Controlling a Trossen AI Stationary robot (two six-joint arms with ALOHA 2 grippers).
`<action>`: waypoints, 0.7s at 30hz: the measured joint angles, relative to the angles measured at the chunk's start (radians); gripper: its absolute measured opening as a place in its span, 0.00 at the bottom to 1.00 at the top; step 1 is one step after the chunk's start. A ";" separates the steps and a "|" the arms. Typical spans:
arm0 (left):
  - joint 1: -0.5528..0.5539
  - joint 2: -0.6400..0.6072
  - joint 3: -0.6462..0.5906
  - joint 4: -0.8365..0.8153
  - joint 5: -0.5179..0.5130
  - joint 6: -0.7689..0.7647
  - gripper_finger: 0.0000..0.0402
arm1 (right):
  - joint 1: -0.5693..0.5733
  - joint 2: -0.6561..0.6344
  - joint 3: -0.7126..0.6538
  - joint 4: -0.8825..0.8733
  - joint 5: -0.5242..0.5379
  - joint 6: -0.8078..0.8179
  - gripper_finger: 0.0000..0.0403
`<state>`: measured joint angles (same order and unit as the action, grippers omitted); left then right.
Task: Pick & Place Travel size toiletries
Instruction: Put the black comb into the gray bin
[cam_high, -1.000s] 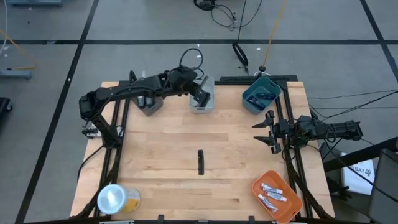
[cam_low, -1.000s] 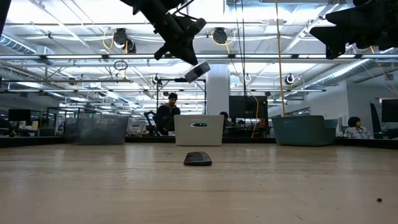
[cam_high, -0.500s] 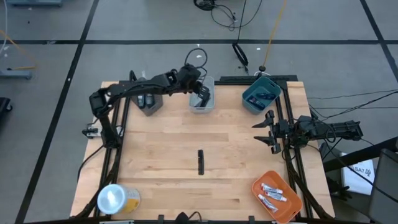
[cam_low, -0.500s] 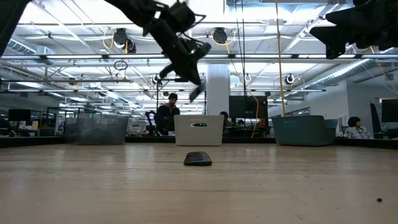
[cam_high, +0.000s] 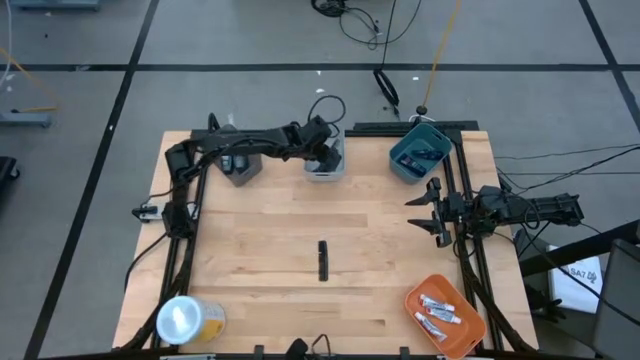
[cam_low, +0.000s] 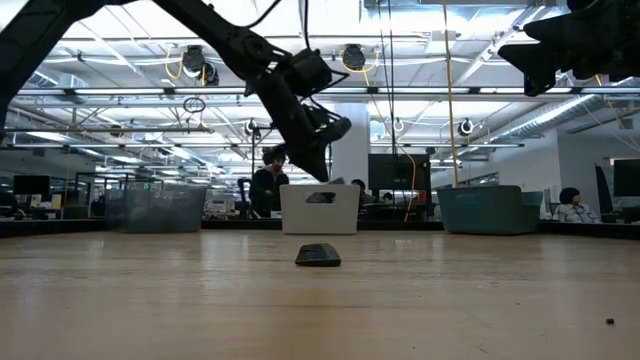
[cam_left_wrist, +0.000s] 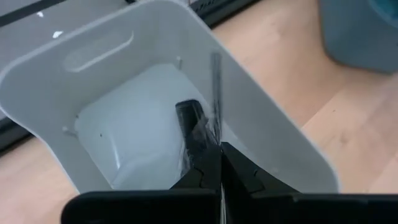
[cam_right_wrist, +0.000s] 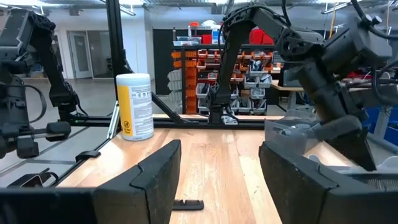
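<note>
The left tool is closed on a clear-grey packet, down inside the white bin. The right tool waits open at the desk's edge.

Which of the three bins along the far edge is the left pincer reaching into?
The white middle bin; the left pincer holds a clear-grey packet inside it, unlike the grey and teal ones.

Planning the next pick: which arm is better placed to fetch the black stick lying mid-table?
Right, probably. The right gripper hangs open and free at the table's right edge, while the left gripper is down in the white bin, shut on a clear-grey packet.
</note>
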<state>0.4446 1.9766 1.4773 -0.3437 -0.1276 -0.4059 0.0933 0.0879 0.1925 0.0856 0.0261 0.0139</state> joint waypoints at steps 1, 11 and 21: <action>0.000 0.008 0.000 -0.001 0.001 -0.002 0.00 | 0.000 0.000 0.000 -0.001 0.000 0.000 0.52; -0.003 0.031 0.000 -0.009 0.005 -0.014 0.00 | 0.000 0.000 0.000 -0.001 0.000 0.000 0.52; -0.003 0.031 0.000 -0.012 0.025 0.007 0.07 | 0.000 0.000 0.000 -0.002 0.000 0.000 0.52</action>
<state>0.4419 2.0075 1.4773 -0.3561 -0.1024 -0.3988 0.0933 0.0879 0.1925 0.0837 0.0257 0.0143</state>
